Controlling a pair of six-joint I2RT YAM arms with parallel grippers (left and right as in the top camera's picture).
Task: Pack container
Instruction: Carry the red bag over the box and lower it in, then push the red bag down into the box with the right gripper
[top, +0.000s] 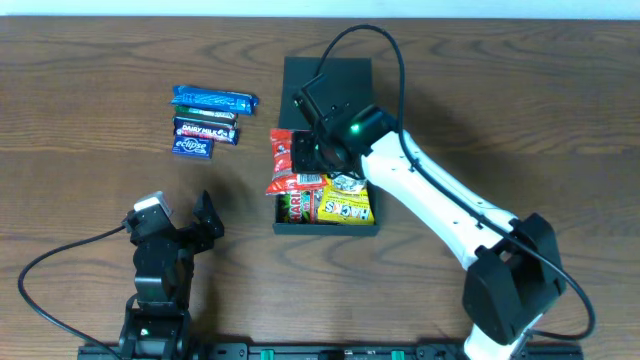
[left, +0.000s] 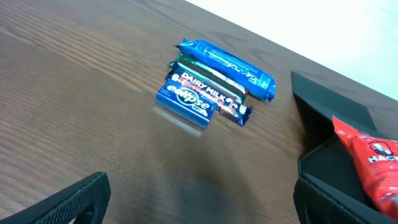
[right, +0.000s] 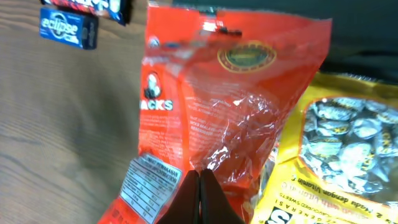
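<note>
Bare brown wood runs along the table (top: 90, 60) on the left and right edges. A wide strip of it lies between the left gripper (top: 205, 225) and 4 snacks grouped at the far left. These are a blue bar (top: 213, 98), a green-and-dark bar touching it, then a Dairy Milk bar (top: 205, 130), and an eclipse pack (top: 192, 147) against that. The left gripper hovers low over the near-left wood with its fingers (left: 74, 199) spread wide and nothing between them.

The container (top: 325, 229) sits at the table's middle, well apart from the 4 snacks. Its lid (top: 328, 75) is folded flat toward the far edge. Inside lie a yellow packet (top: 345, 198) and, beside it, a green-and-red packet (top: 297, 207).

A red packet (top: 290, 160) overhangs the container's left wall and is held up above the box by the right gripper. The right gripper (right: 199, 186) reaches over the box, its fingers pressed together on the red packet's crinkled film.
</note>
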